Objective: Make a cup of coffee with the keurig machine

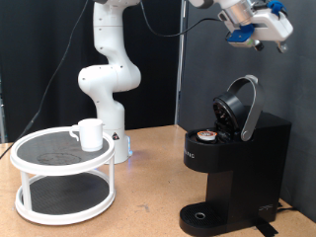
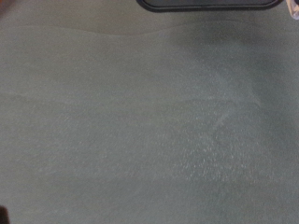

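Note:
The keurig machine (image 1: 233, 158) stands at the exterior view's right with its rounded lid (image 1: 239, 107) hinged open. A small round brown-topped pod (image 1: 206, 135) sits in its holder. The drip base (image 1: 202, 215) is bare. The cup (image 1: 90, 133), a small white mug, stands on the top tier of a white round rack (image 1: 63, 170) at the exterior view's left. My gripper (image 1: 254, 35) is high up at the top right, above the machine and well apart from the lid. The wrist view shows a blurred grey surface and a dark edge (image 2: 207, 4); a fingertip shows at the top right edge.
The arm's white base (image 1: 107, 79) stands behind the rack. A black curtain hangs at the back. The wooden table (image 1: 148, 197) runs between rack and machine. A cable lies by the machine's right foot.

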Controlling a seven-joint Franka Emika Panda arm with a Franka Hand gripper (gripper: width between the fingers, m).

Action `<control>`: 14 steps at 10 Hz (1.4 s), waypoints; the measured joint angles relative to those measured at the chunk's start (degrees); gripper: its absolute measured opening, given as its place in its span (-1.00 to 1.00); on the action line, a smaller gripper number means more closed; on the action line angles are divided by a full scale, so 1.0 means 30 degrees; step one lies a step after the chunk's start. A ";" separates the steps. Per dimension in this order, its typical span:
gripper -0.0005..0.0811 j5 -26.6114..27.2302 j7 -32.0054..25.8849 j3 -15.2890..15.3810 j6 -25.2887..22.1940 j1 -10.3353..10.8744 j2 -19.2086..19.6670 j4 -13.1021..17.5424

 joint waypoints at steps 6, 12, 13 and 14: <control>0.81 -0.1927 -0.0041 0.0896 0.0658 0.0235 0.1290 0.0305; -0.23 -0.2381 -0.1935 -0.0197 -0.1758 -0.0906 0.0178 -0.0914; -0.65 -0.2771 -0.1931 -0.0213 -0.1591 -0.0977 0.0158 -0.1470; -0.65 -0.2914 -0.1609 -0.0138 -0.1412 -0.0968 0.0068 -0.1606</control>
